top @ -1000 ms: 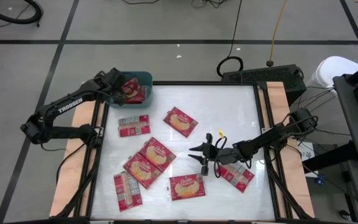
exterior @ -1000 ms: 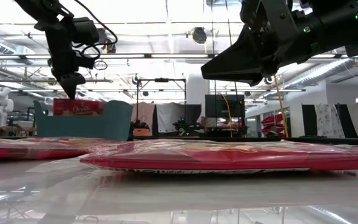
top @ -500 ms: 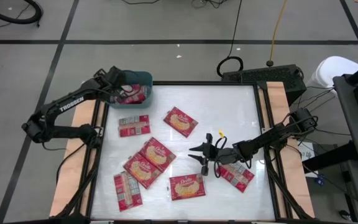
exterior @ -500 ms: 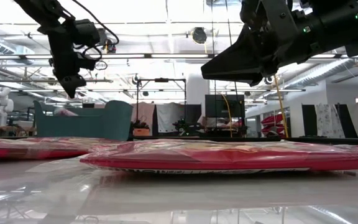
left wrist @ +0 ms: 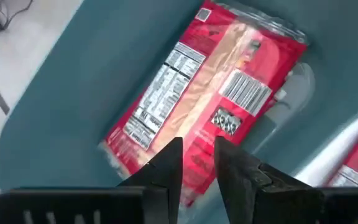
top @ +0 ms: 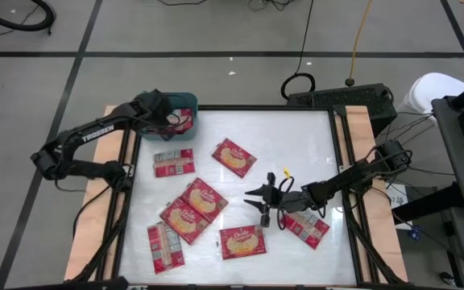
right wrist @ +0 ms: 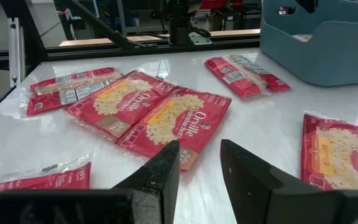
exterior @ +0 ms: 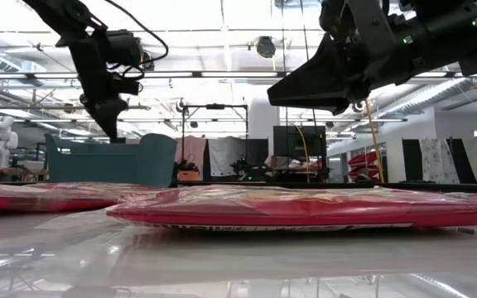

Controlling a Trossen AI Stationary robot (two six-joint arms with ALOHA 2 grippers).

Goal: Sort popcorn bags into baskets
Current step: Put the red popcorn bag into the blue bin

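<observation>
Fingers of the left gripper [left wrist: 194,165] are being shown nearly together, with only a narrow gap between them and nothing clamped there. Directly beyond them, a popcorn bag [left wrist: 210,102] is lying back-side up on the floor of the teal basket [left wrist: 73,93], apart from the fingertips. The step in hand is an adjustment inside the basket: the gripper should be lowered clear of the basket wall [top: 185,99], then closed on a bag there, so that the tub is not nudged.

In the high view, the left gripper [top: 167,115] is being held over the basket at the table's far left corner, its arm reaching from the left edge. In the low view it [exterior: 108,124] is hanging just above the rim [exterior: 110,147], pointing down.

The right gripper [top: 266,203] is being held low over the middle of the table, parted a little and empty, near a bag [top: 305,226]. Seven more bags, such as a side-by-side pair [top: 193,206], are lying loose on the white table [top: 296,153].
</observation>
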